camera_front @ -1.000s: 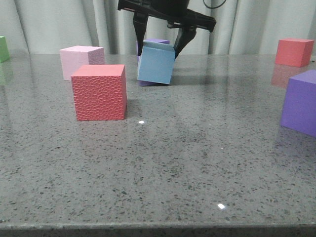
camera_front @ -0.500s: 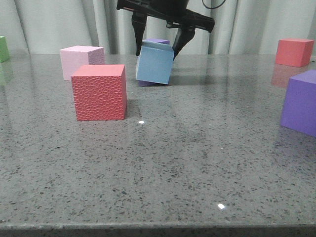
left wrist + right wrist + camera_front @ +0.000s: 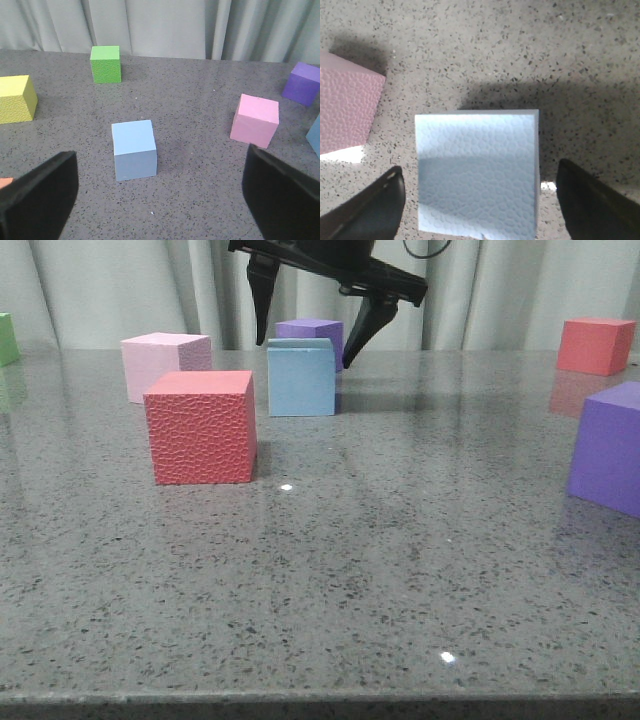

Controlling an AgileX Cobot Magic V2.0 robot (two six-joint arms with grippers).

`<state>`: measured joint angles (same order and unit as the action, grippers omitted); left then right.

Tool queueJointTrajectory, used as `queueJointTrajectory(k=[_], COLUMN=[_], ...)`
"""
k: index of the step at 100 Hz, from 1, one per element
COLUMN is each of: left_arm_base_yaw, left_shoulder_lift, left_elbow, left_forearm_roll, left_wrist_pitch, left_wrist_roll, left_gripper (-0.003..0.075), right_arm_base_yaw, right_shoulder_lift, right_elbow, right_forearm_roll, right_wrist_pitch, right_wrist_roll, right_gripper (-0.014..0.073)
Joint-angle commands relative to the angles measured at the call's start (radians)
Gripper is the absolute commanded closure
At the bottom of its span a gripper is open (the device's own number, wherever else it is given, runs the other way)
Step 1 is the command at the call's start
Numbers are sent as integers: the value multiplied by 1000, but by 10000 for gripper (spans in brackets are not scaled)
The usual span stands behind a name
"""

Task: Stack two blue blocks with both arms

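Pale pleated curtain [image 3: 120,290] behind speckled grey table [image 3: 350,570].

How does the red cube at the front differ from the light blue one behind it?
The red cube is coral red; the blue block is pale sky blue. The red cube stands nearer the camera with nothing above it; the blue block sits farther back, beneath the right gripper, whose fingers are spread open on either side without touching it. Both are cubes resting flat on the grey table, apart from each other.
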<state>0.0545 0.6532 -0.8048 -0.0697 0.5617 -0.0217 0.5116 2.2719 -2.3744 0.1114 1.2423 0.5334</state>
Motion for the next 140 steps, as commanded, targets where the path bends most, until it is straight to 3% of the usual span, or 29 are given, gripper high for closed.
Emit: queueJointTrajectory(k=[1,52,95,116,140], left_arm_base_yaw=[2,2,2,2,2], left_shoulder_lift=[4,24,254,343,421], left_elbow=[-27,-31,-143,-224,-290], left_forearm_roll=[-5,20,24,24,56], left_wrist_pitch=[-66,-61,45,55,94], left_wrist_roll=[-1,-24,-62,-62,-85], left_gripper=[93,93,93,93,93], right_arm_base_yaw=[-2,37,123,148,156], right_shoulder_lift=[-73,-203,-376,-492,-737], right_elbow=[-33,-31,19,189,578], right_forearm_roll=[13,-118,-242,-253,-247], right_wrist_pitch=[-24,50,28,-47,-260], right_wrist_roll=[-5,-81,-94,-96,-96], right_gripper=[-21,-19,-19,-19,-19])
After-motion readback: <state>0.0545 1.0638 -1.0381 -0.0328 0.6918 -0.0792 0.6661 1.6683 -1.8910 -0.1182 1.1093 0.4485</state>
